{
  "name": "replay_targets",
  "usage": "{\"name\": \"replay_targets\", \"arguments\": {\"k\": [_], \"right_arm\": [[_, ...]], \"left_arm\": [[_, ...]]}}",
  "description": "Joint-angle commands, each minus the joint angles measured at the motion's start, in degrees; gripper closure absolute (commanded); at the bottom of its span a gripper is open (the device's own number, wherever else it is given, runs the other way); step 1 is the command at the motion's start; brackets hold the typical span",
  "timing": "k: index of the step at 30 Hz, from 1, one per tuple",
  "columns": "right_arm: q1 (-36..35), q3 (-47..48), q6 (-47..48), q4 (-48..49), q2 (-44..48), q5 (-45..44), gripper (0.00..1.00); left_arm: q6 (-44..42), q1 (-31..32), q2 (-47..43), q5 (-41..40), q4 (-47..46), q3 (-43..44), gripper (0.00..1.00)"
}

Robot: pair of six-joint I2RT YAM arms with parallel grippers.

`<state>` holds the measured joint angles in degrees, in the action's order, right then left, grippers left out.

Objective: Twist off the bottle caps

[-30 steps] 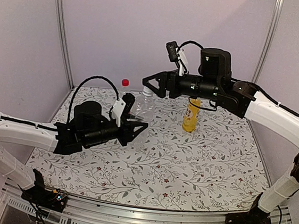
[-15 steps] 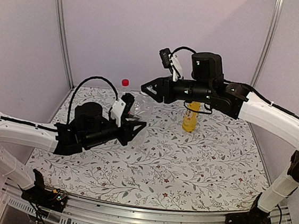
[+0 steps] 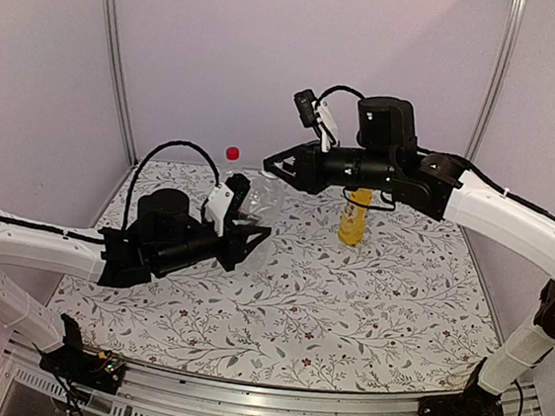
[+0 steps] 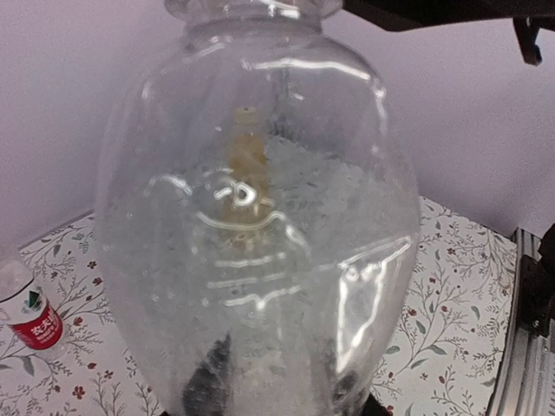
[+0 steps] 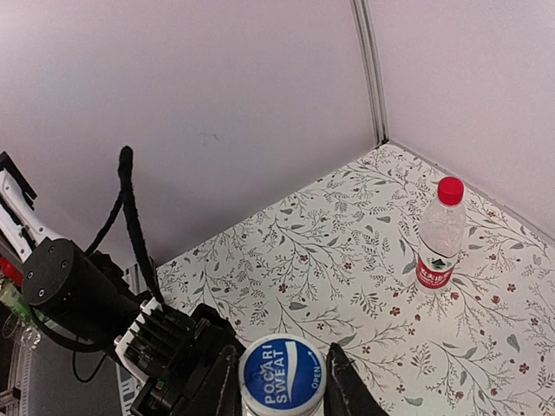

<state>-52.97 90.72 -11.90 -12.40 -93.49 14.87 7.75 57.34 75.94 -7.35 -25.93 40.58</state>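
Claw on the left (image 3: 253, 233) clamps the clear bottle (image 4: 260, 217); claw on the right (image 3: 272, 167) pinches its blue cap (image 5: 280, 373).

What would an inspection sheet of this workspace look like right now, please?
Surface: floral tablecloth, flat.
Job's things: clear bottle upright, blue cap on; labelled bottle standing, red cap on; yellow bottle standing, top hidden behind the right arm.
Clutter: nothing seen.
Grippers: left gripper shut on clear bottle's body; right gripper jaws closed on blue cap.
Cables: black cable looping above the left arm.
Surroundings: plain walls, metal corner posts.
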Motion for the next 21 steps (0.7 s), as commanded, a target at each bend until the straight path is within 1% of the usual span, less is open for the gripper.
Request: {"name": "replay_targets", "arguments": {"k": [1, 2, 3, 5, 7, 9, 13, 17, 19, 21], "right_arm": [[1.7, -1.8, 9.2, 1.8, 3.6, 15.8, 0.97], [2.1, -2.2, 12.6, 0.5, 4.4, 21.6, 0.96], [2.3, -2.7, 17.9, -0.7, 4.9, 27.4, 0.95], [2.5, -3.0, 23.1, -2.6, 6.1, 34.1, 0.94], [2.8, -2.3, 26.4, -4.4, 6.0, 40.0, 0.93], [2.9, -1.2, 28.0, -6.0, 5.4, 44.4, 0.93], [3.5, 1.5, 30.9, -9.7, 3.7, 49.6, 0.91], [4.0, 3.1, 34.1, -12.8, 2.5, 51.6, 0.87], [4.0, 3.2, 34.6, -13.0, 2.5, 51.0, 0.84], [4.1, 3.3, 34.1, -13.1, 2.4, 49.9, 0.83]], "left_arm": [[-5.0, -1.2, -4.0, 17.0, -0.4, -0.9, 0.68], [-5.5, -1.8, -5.1, 22.8, -0.6, -1.7, 0.68], [-5.8, -2.3, -6.0, 29.1, -0.7, -2.3, 0.67], [-5.8, -2.9, -7.7, 40.0, -1.5, -3.2, 0.66], [-5.5, -3.3, -8.3, 47.3, -2.6, -3.9, 0.66], [-5.1, -3.5, -8.0, 52.3, -3.0, -3.9, 0.66], [-4.6, -4.0, -5.9, 56.9, -3.0, -3.3, 0.66], [-4.2, -4.1, -3.3, 61.2, -3.9, -2.4, 0.66], [-3.8, -4.2, -2.2, 61.4, -4.1, -1.7, 0.67], [-3.5, -4.1, -1.9, 59.8, -4.3, -1.2, 0.67]]}}
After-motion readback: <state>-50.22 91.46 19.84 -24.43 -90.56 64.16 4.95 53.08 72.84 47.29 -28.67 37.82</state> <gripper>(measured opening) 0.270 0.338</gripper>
